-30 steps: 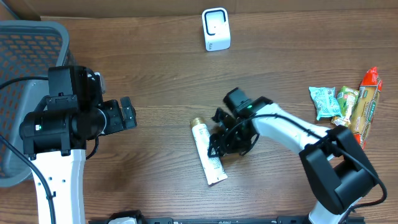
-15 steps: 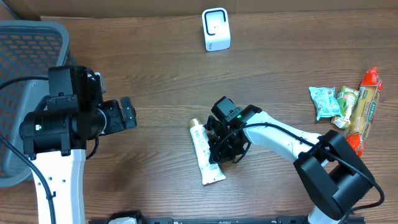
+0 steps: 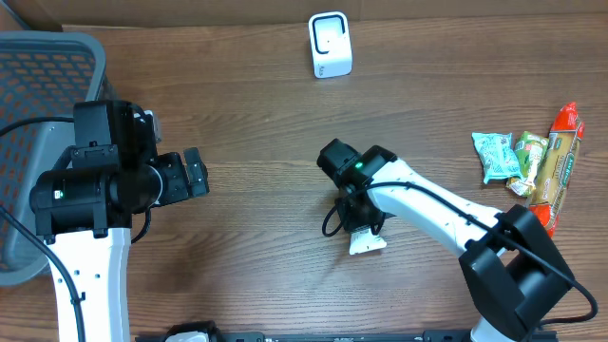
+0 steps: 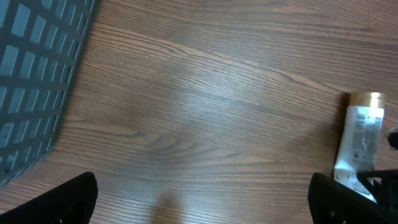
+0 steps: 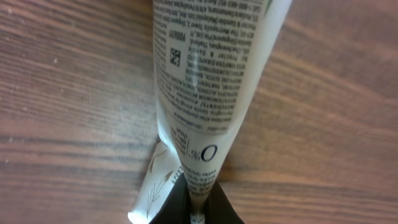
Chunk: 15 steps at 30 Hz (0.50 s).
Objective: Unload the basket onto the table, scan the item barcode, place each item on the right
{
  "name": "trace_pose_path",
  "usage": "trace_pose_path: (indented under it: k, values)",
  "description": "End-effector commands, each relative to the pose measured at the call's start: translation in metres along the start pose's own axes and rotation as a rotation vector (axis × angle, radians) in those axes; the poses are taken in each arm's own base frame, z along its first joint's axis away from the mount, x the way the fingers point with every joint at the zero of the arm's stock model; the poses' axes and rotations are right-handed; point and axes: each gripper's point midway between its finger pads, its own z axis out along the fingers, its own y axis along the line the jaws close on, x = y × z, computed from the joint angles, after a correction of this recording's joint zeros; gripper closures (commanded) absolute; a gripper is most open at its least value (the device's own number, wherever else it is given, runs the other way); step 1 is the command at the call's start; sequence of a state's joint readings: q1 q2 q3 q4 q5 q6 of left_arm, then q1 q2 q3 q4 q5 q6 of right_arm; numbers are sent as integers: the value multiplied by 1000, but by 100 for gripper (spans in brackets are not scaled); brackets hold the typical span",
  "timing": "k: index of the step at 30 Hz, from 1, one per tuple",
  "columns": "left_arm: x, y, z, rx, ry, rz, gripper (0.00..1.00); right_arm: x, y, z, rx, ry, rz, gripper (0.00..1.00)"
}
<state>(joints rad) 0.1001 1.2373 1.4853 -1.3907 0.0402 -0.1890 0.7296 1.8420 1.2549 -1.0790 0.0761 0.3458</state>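
Observation:
The item is a white tube (image 5: 211, 74) with fine print and a small code square on it. My right gripper (image 5: 196, 202) is shut on its crimped end, and the tube runs away from the fingers, up through the right wrist view. From overhead, only a white end of the tube (image 3: 368, 244) shows under the right gripper (image 3: 356, 223). In the left wrist view the tube (image 4: 359, 143) with its gold cap (image 4: 367, 98) is at the right edge. The white scanner (image 3: 330, 44) stands at the back. My left gripper (image 4: 211, 208) hangs open over bare wood, far left of the tube.
A grey mesh basket (image 3: 43, 57) fills the far left, and its wall (image 4: 31, 74) shows in the left wrist view. Several snack packets (image 3: 532, 161) lie at the right edge. The left arm (image 3: 95, 190) stands beside the basket.
The right gripper has closed on the tube. The tube lay flat and in full view from overhead before; now the gripper covers it and only its end shows. The left arm is still.

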Motion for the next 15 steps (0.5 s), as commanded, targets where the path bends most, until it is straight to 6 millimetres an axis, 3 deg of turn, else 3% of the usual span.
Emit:
trace_pose_path:
  k: [1,3,4,6,11,15]
  values:
    - [-3,-1,-3,5,-13,-20,0,-8,-2,-2,100,-88,-50,74]
    - [-3,0,-2,5,-12,-20,0,-6,4,-2,93,-93,-59,43]
    - [-3,0,-2,5,-12,-20,1,-6,5,-3,83,-93,-34,39]
    - [-3,-1,-2,5,-12,-20,0,-7,5,-4,61,-88,20,34]
    - [-3,0,-2,5,-12,-20,0,-18,-9,-18,-47,-86,124,33]
    - [-3,0,-3,5,-13,-20,0,-24,-27,-36,-173,-94,161,18]
